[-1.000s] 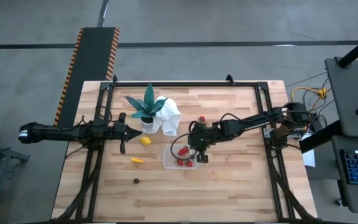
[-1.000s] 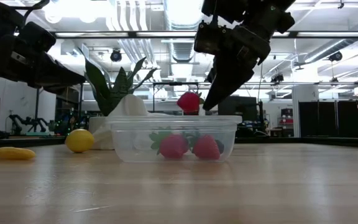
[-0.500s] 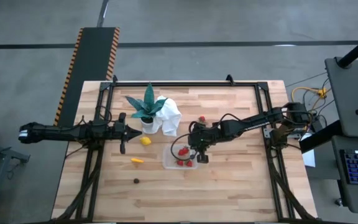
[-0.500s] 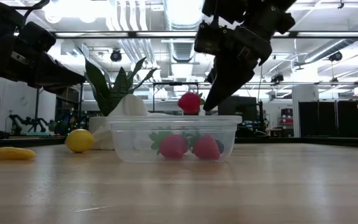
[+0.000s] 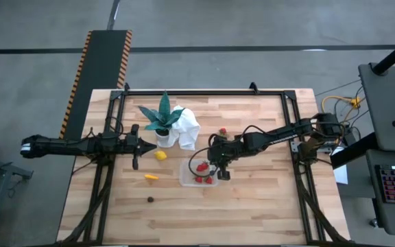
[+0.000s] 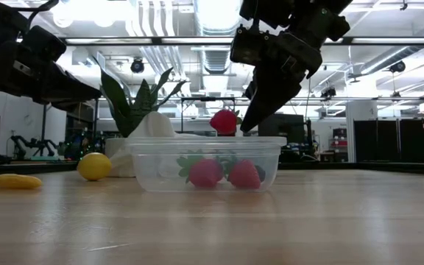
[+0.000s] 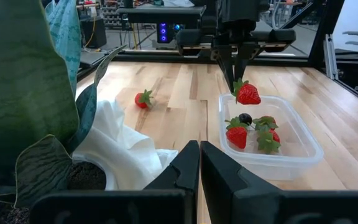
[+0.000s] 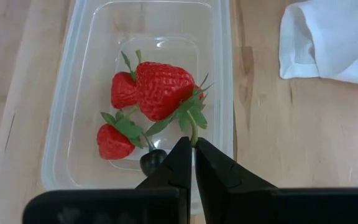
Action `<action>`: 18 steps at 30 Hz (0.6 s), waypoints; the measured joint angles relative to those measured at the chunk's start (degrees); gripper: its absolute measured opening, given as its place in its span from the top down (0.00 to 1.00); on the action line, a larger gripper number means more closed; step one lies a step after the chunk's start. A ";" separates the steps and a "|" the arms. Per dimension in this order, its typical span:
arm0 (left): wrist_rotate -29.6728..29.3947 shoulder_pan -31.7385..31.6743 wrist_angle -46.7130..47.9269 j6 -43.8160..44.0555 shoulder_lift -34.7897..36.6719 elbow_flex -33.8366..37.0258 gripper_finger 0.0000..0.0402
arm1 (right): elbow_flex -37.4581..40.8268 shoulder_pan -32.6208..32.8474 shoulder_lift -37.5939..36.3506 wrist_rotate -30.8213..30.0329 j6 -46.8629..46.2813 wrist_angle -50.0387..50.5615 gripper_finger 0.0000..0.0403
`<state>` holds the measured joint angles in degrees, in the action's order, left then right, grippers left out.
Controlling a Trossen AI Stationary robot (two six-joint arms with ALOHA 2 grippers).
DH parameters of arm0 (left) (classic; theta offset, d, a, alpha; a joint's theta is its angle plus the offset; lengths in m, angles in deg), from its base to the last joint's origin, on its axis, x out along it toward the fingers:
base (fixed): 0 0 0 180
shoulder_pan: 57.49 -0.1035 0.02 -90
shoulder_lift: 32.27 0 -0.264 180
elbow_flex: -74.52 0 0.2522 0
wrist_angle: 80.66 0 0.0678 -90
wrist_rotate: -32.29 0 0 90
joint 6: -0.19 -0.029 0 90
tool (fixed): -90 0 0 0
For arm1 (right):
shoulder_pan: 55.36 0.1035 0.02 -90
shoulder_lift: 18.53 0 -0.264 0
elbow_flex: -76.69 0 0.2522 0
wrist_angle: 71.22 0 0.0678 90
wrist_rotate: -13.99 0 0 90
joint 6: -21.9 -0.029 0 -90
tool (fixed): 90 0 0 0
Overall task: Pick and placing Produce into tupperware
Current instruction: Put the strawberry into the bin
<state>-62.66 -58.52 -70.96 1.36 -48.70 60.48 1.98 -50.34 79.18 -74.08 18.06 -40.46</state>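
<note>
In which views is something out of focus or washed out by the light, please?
Low view: ceiling lights glare white, the near table looks soft, and the left gripper is a dark silhouette. Left wrist view: the close plant leaves are blurred. Right wrist view: the held strawberry is sharp.

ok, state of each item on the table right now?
Right claw: shut on held strawberry by its stem, above the container.
Left claw: shut, empty, beside the plant.
Container: open, three strawberries and a dark berry inside.
Lemon: on table, outside.
Yellow piece: on table, outside.
</note>
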 joint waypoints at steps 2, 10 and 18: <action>0.00 0.00 0.00 0.00 0.00 0.00 1.00 | 0.00 0.00 0.00 -0.02 0.00 -0.03 0.98; 0.00 0.00 -0.02 0.00 0.00 0.00 1.00 | 0.00 -0.02 0.00 0.00 0.68 -0.11 0.98; 0.00 0.00 -0.02 0.00 0.00 0.00 1.00 | 0.00 -0.02 0.00 0.02 0.85 -0.72 0.98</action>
<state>-62.66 -58.51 -70.98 1.36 -48.70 60.48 1.98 -50.36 79.18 -74.06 18.91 -41.18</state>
